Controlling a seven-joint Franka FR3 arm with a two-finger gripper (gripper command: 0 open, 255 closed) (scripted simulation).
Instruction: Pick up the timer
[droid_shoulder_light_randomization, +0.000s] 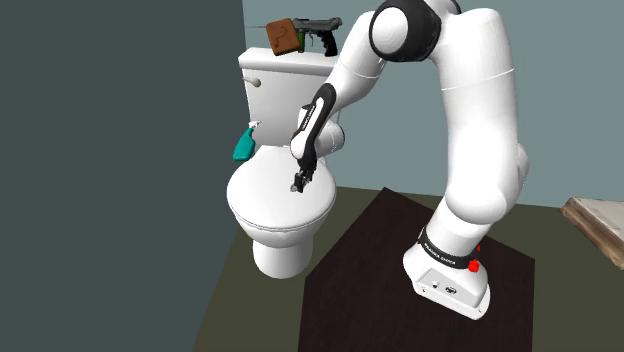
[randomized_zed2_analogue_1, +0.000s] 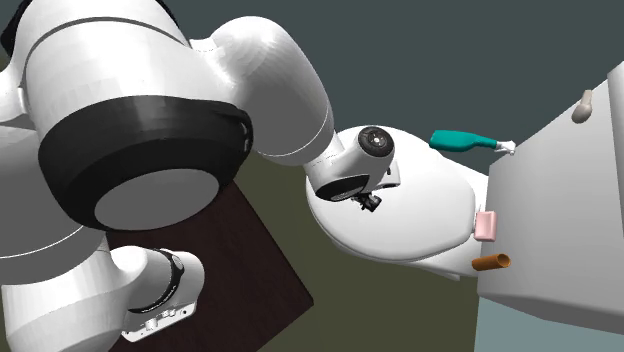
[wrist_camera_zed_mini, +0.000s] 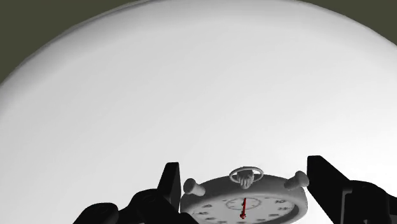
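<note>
Black gripper (wrist_camera_zed_mini: 245, 181) clasped the grey timer (wrist_camera_zed_mini: 245, 205) over the white toilet lid (droid_shoulder_light_randomization: 262, 192), teal spray bottle (droid_shoulder_light_randomization: 244, 143) at its ten o'clock, shoulder view.

Lighting is even and diffuse in every view. The arm (droid_shoulder_light_randomization: 470, 120) carries soft highlights on its upper faces and grey shading underneath. In the wrist view the lid (wrist_camera_zed_mini: 191, 95) is bright white at its middle and dims to grey toward the far rim. The left wall (droid_shoulder_light_randomization: 110, 150) renders darker than the far wall (droid_shoulder_light_randomization: 560, 60). The stand (droid_shoulder_light_randomization: 380, 270) reads near-black.
</note>
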